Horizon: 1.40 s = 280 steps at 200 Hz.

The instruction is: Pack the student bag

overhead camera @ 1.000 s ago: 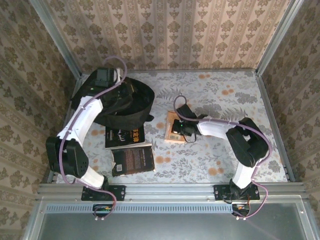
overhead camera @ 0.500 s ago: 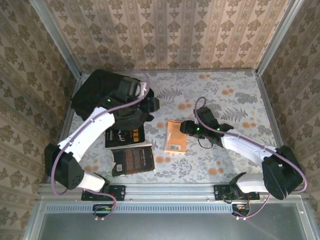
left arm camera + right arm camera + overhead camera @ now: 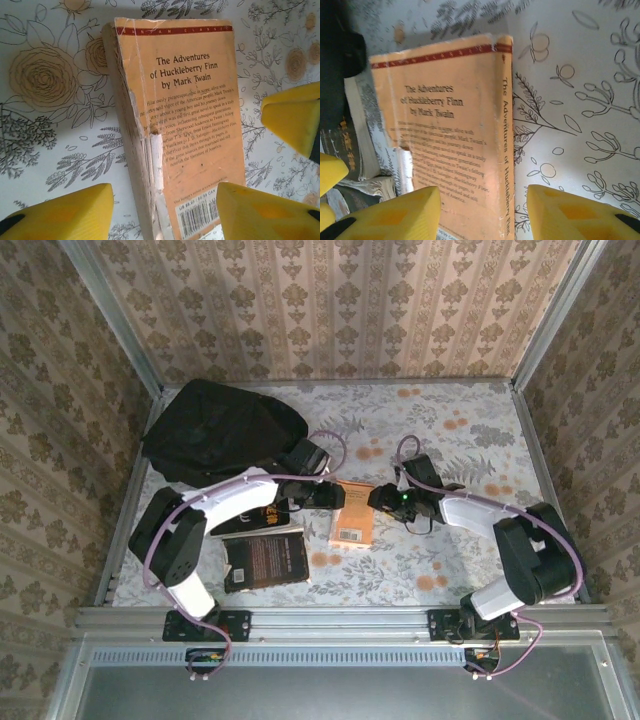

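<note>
- Centre stage: the orange paperback (image 3: 352, 513) lies flat on the floral tablecloth (image 3: 460, 440), back cover up. The left wrist camera reads it clearly: "The Adventures of Huckleberry Finn" by Mark Twain (image 3: 185, 140), barcode at the near end, cover creased and torn along its left edge.
- The left gripper (image 3: 325, 495) comes in from the paperback's left side. In its own camera the left gripper (image 3: 165, 220) has its yellow fingers spread wide. One stands off the paperback's left edge and the other overlaps its near right corner. Nothing is clamped.
- The right gripper (image 3: 385, 498) sits just off the paperback's right side, facing the left one across it. In the right wrist view the right gripper (image 3: 482, 215) is parted wide too. One finger is over the paperback's (image 3: 455, 135) cover and the other is out past the spine, on the cloth. No grip here either.
- A yellow fingertip (image 3: 295, 120) pokes in from the right of the paperback in the left wrist view.
- The student bag (image 3: 225, 430) slumps in a black heap up and to the left of the paperback, well apart from it. Neither gripper touches it.
- Left of the paperback lies a black book with gold lettering (image 3: 262, 510), partly under the left arm. Nearer and lower-left lies a dark-covered book (image 3: 265, 560), flat on the cloth.
</note>
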Each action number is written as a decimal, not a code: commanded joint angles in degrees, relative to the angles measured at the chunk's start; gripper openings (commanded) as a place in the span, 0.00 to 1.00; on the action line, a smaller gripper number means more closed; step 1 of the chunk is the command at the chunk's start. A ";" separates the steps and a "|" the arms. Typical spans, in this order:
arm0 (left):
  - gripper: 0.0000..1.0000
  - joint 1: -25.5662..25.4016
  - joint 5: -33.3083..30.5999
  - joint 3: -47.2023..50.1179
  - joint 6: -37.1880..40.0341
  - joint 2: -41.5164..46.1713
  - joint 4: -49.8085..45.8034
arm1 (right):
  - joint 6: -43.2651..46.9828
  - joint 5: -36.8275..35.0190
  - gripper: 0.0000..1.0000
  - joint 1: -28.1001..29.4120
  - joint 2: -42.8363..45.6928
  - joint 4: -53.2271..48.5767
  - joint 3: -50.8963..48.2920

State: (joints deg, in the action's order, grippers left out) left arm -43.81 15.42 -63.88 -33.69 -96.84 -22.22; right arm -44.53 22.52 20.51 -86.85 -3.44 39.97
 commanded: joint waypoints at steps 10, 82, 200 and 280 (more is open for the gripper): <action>0.55 -0.22 0.07 -0.24 -0.67 -3.79 3.29 | -1.34 1.93 0.49 0.01 -2.75 1.99 -0.15; 0.48 -0.48 1.52 -1.34 -1.03 -10.66 6.28 | -0.28 4.50 0.47 0.13 -8.77 4.25 0.11; 0.32 -0.75 6.13 -0.43 -2.14 -14.46 9.71 | -3.46 11.58 0.43 2.96 -8.42 10.37 1.82; 0.25 0.00 9.79 2.05 -2.86 -11.59 12.29 | -15.48 19.65 0.44 3.00 -2.89 22.69 -0.97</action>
State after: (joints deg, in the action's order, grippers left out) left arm -42.24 19.81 -64.05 -35.86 -107.68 -13.13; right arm -55.00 29.85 20.56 -93.23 5.52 39.07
